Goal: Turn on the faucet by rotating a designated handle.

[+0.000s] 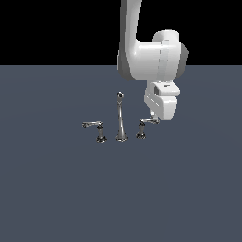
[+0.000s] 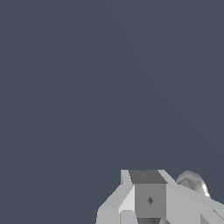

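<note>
The faucet (image 1: 121, 119) is a small chrome set on the grey floor, with a tall slender spout in the middle. The designated handle (image 1: 143, 126) stands on the exterior view's right of the spout, its short lever slanting slightly up toward my gripper (image 1: 155, 118). My gripper hangs from above with its fingertips against the outer end of that lever. In the wrist view the fingers (image 2: 149, 200) appear pressed together, and the chrome lever end (image 2: 193, 182) lies beside them, not between them. The other handle (image 1: 97, 128), with a longer level lever, stands on the spout's left.
The faucet stands on a flat dark grey floor (image 1: 121, 198) that fills the scene. My white arm (image 1: 151, 56) comes down from above on the exterior view's right of the spout.
</note>
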Motion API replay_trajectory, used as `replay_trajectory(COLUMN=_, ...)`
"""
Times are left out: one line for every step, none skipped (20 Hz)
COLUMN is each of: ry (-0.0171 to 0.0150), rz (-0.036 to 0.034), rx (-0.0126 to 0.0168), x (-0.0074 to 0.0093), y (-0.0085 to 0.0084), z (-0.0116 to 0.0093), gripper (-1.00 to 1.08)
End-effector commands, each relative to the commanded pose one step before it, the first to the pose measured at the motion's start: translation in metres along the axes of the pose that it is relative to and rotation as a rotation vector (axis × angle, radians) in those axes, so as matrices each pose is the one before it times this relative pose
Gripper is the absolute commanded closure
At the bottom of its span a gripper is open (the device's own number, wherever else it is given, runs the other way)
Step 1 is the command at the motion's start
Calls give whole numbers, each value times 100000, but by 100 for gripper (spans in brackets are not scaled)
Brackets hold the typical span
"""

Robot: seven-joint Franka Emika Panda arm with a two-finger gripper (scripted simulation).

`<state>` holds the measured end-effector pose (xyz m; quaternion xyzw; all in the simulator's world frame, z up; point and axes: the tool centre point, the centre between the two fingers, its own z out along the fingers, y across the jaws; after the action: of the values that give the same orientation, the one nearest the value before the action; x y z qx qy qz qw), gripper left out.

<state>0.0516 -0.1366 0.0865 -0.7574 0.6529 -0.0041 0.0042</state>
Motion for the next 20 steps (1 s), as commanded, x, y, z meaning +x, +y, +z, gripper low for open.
replay_trajectory(ry=-13, rz=-2, rx=-11, x=6, y=11, z=4, gripper=108)
replay_trajectory(ry=-3, rz=64, rx=-74, x=-55, y=308, z=8, gripper=108)
replay_trajectory(ry=-2, rz=45, rx=-52, x=-66, y=307, z=-5, gripper=108)
replay_trajectory(ry=-3, rz=64, rx=-74, x=-56, y=312, z=7, gripper=108)
replay_trajectory(ry=-2, rz=45, rx=-52, x=-68, y=311, z=-6, gripper=108)
replay_trajectory(ry=-3, rz=64, rx=-74, x=-57, y=316, z=7, gripper=108)
replay_trajectory(ry=-2, rz=45, rx=-52, x=-69, y=315, z=-6, gripper=108)
replay_trajectory(ry=-3, rz=64, rx=-74, x=-59, y=319, z=6, gripper=108)
replay_trajectory(ry=-2, rz=45, rx=-52, x=-70, y=319, z=-7, gripper=108)
replay_trajectory(ry=-3, rz=64, rx=-74, x=-60, y=323, z=6, gripper=108)
replay_trajectory(ry=-3, rz=64, rx=-74, x=-60, y=325, z=5, gripper=108)
replay_trajectory(ry=-2, rz=45, rx=-52, x=-71, y=325, z=-7, gripper=108)
replay_trajectory(ry=-3, rz=64, rx=-74, x=-61, y=329, z=5, gripper=108)
replay_trajectory(ry=-3, rz=64, rx=-74, x=-62, y=331, z=4, gripper=108)
replay_trajectory(ry=-2, rz=45, rx=-52, x=-73, y=331, z=-8, gripper=108)
replay_trajectory(ry=-3, rz=64, rx=-74, x=-63, y=335, z=4, gripper=108)
replay_trajectory(ry=-3, rz=64, rx=-74, x=-64, y=337, z=3, gripper=108)
replay_trajectory(ry=-2, rz=45, rx=-52, x=-74, y=336, z=-9, gripper=108)
replay_trajectory(ry=0, rz=0, rx=0, x=0, y=0, z=0, gripper=108)
replay_trajectory(ry=316, rz=621, rx=347, x=545, y=-308, z=-19, gripper=108)
